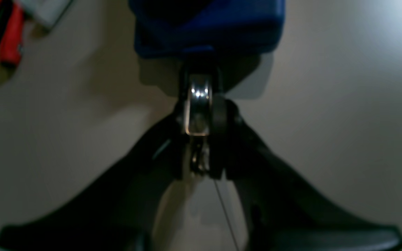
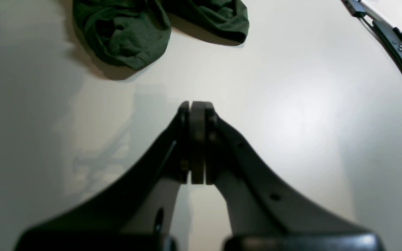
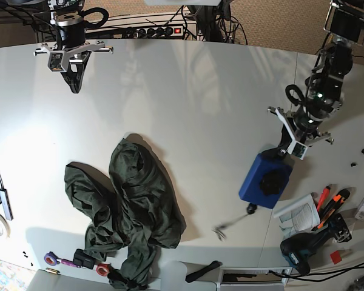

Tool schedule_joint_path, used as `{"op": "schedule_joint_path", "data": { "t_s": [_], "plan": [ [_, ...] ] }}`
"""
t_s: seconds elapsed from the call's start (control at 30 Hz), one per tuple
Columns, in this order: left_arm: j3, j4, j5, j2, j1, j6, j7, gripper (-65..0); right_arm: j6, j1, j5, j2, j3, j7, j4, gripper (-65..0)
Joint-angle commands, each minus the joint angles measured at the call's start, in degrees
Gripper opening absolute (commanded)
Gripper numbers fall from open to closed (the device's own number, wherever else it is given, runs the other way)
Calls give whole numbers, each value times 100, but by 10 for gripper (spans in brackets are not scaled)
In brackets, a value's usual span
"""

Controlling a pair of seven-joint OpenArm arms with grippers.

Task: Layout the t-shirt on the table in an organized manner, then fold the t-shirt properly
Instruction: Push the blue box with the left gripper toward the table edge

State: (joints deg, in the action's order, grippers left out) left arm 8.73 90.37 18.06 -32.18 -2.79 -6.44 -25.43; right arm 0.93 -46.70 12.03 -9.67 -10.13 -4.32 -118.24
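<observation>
White table (image 3: 188, 91) spread wide, t-shirt (image 3: 130, 209) heaped crumpled near its front edge. Seen from the right wrist only: right gripper (image 2: 197, 104) pressed shut and empty, well apart from the green cloth. Seen from the left wrist only: left gripper (image 1: 201, 104) pinched on a metal pull of the blue pouch (image 3: 266, 180).

T-shirt (image 3: 133, 206) matt green knit cloth; table (image 3: 188, 103) smooth, faintly glossy.

A dark green t-shirt (image 3: 127, 212) lies crumpled in a heap on the white table (image 3: 188, 103). It sits well apart from both grippers, ahead of the right one.
</observation>
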Motion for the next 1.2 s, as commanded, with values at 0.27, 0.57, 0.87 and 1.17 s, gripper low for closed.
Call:
{"op": "schedule_joint_path", "data": {
  "t_s": [0.27, 0.57, 0.87, 1.17],
  "plan": [
    [-960, 63, 262, -85, -638, -262, -76, -650, -28, 20, -4, -48, -33, 125, -101, -650],
    [-2057, 63, 706, -372, -1563, -479, -74, -650, -26, 22, -2, -48, -33, 127, -101, -650],
    [-3003, 63, 1204, -372, -2044, -566, -223, -650, -28, 22, -2, -50, -33, 127, -101, -650],
    [-3416, 63, 1392, -372, -2065, -564, -417, -650, -26, 22, -4, -50, -33, 107, -101, -650]
  ]
}}
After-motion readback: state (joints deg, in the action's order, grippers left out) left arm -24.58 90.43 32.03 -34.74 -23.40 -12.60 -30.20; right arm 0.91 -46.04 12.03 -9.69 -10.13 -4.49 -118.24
